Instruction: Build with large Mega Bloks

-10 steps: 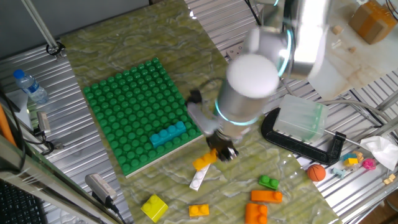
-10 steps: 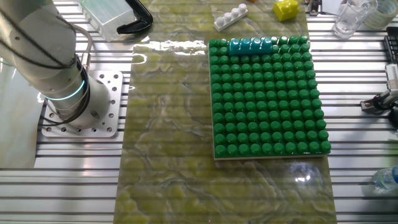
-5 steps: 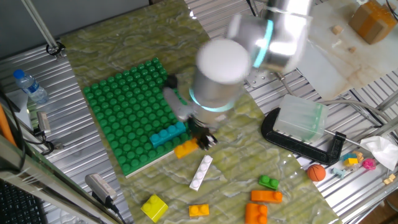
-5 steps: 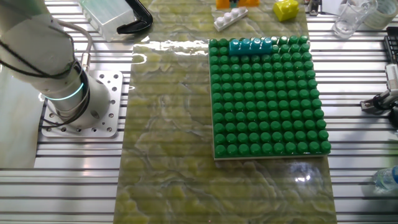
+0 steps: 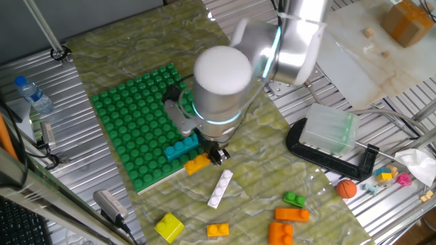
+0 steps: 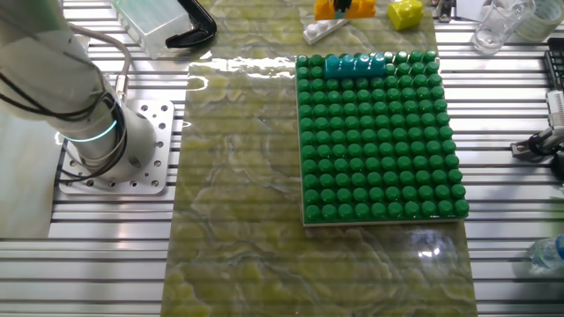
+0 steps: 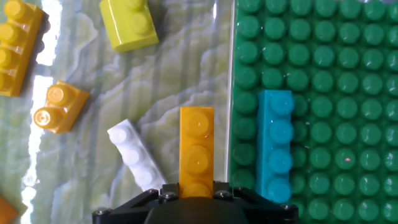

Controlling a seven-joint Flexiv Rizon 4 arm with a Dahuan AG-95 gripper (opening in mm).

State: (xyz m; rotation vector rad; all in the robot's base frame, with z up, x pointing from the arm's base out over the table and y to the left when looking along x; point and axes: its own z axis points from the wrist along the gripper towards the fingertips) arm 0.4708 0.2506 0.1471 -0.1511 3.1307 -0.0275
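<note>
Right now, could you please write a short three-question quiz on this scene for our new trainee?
1. True or false: the end effector holds an orange brick.
2. Which brick already sits on the green baseplate? A white, B teal, C yellow.
3. Fill in: in the hand view, the held brick lies parallel to the teal brick, just off the baseplate's ____.

Key: 1 true; 2 B; 3 edge. The white brick and yellow brick lie loose on the mat.
</note>
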